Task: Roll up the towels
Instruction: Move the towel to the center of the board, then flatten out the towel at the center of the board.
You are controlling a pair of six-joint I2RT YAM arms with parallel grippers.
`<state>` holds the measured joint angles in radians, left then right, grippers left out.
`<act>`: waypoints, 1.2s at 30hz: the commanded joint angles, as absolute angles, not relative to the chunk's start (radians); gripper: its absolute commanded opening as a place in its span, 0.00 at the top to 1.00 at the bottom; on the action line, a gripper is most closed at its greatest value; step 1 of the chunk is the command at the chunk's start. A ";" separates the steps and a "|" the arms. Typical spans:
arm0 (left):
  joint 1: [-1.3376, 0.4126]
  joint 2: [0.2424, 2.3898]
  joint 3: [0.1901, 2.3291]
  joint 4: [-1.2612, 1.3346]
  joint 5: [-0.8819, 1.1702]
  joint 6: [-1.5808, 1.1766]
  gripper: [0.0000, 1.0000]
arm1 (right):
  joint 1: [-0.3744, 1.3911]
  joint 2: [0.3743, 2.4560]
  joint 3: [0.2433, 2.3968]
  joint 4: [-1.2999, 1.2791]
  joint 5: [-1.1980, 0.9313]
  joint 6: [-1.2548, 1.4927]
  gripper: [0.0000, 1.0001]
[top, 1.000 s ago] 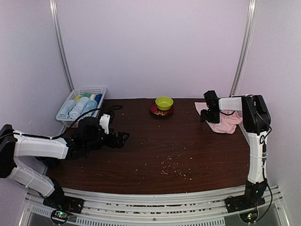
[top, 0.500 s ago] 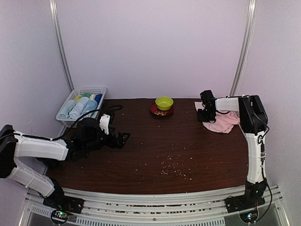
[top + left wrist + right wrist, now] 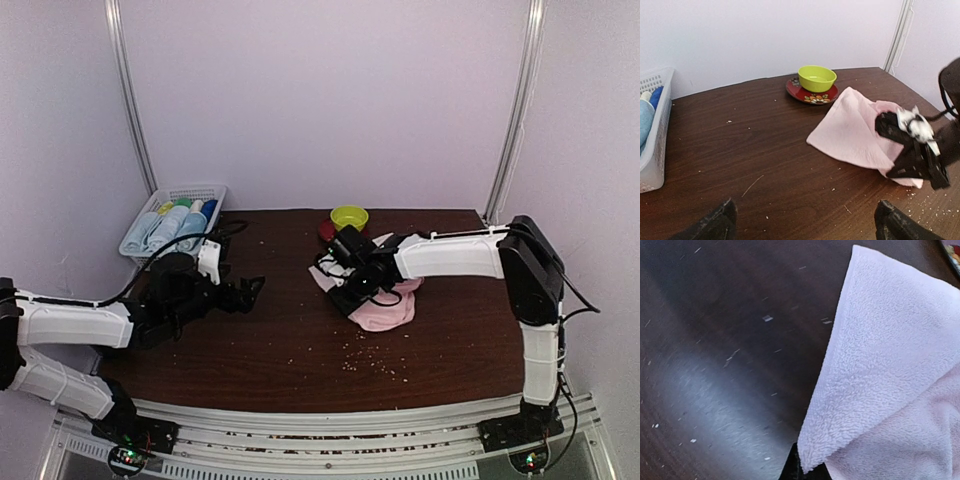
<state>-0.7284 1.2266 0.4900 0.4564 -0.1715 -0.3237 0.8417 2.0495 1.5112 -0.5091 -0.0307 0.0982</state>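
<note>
A pale pink towel (image 3: 388, 311) lies crumpled near the middle of the dark table, one flap spread flat toward the left (image 3: 850, 131). My right gripper (image 3: 352, 285) is shut on its left edge; in the right wrist view the fluffy hem (image 3: 885, 370) is pinched in the black fingertips of that gripper (image 3: 807, 471). My left gripper (image 3: 248, 290) hovers low over bare wood to the left of the towel, open wide with nothing between its fingers (image 3: 715, 225). Several rolled blue and green towels (image 3: 165, 228) lie in the basket.
A white mesh basket (image 3: 186, 190) stands at the back left corner, its wall (image 3: 655, 150) close to my left gripper. A yellow-green bowl (image 3: 349, 216) sits on a red plate (image 3: 810, 95) just behind the pink towel. Crumbs (image 3: 370, 355) dot the wood.
My right arm has swung from the far right edge to the table's middle, dragging the pink towel along in its shut jaws. The left arm shifted only slightly.
</note>
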 commanded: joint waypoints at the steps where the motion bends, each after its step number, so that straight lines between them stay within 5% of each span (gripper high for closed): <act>1: -0.734 1.204 0.477 0.503 -0.245 -0.318 0.02 | 0.929 1.998 1.478 -0.609 -0.067 -0.005 1.00; 13: -0.733 1.341 0.503 0.592 -0.035 -0.148 0.02 | 0.905 1.868 1.482 -0.582 -0.022 0.056 1.00; 22: -0.754 1.440 0.368 0.952 0.021 0.231 0.02 | 0.836 1.795 1.490 -0.612 -0.049 0.038 0.97; 36: -0.849 1.822 0.672 0.821 -0.102 0.423 0.03 | 0.763 1.725 1.425 -0.582 -0.098 0.028 0.97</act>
<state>-0.8349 1.7435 0.6155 0.7860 -0.0444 0.3481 0.7723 1.7763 1.4441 -0.5926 -0.0860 0.0322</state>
